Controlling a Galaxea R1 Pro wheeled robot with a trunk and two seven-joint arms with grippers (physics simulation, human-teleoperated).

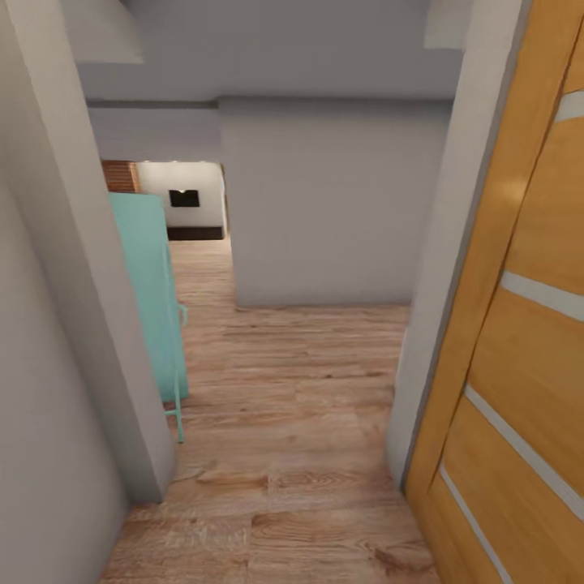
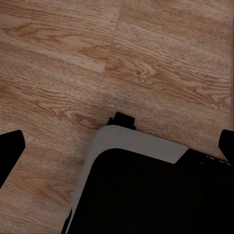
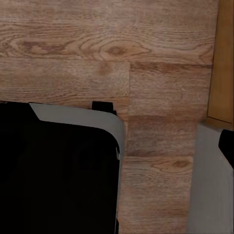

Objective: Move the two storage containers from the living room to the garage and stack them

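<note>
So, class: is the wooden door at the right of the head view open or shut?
Open. The wooden door is swung aside beside the grey door frame, and the wood-plank floor runs unblocked through the doorway into the hallway beyond.

The light was soft and even, with no strong sun. The far room (image 1: 193, 199) at the end of the hall looked brightest, with small glowing spots high on its white wall. The grey walls (image 1: 324, 203) near the camera were dimmer and flat. The wood floor (image 1: 284, 454) had almost no shadows. The whole head picture looked a bit blurry and smeared, and the orange door (image 1: 527, 324) leaned and stretched at the edge. In both wrist pictures, the robot's black base (image 2: 146, 200) was so dark that nothing showed on it.
</note>
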